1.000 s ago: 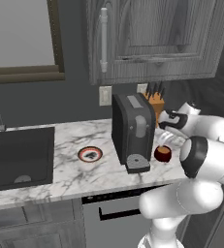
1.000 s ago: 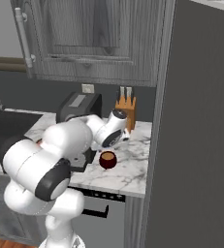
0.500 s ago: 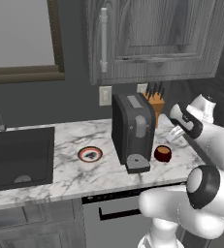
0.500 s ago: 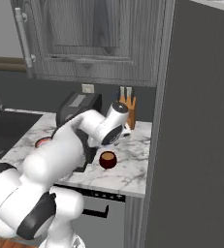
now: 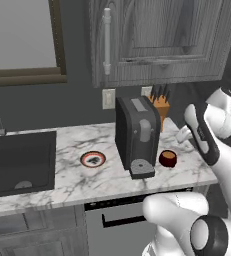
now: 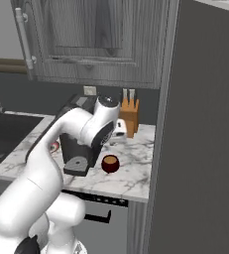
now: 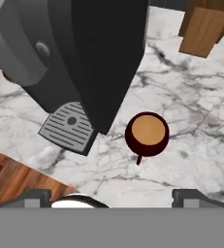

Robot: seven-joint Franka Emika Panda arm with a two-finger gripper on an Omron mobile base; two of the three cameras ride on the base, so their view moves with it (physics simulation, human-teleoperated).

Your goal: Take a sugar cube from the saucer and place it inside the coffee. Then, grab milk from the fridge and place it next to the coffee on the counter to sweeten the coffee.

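A kitchen: marble counter (image 5: 87,180), black sink (image 5: 17,162), coffee machine (image 5: 137,135), knife block (image 5: 160,107).

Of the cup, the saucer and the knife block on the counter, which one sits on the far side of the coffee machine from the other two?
The saucer. It lies left of the coffee machine, toward the sink; the cup and knife block are on its right.

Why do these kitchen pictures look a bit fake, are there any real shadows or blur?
Left base view: soft, even light, only faint shade under the coffee machine on the counter. Right base view: slightly soft and grainy, no glare on the cup. Hand view: sharp marble veins, a faint shadow beside the cup.
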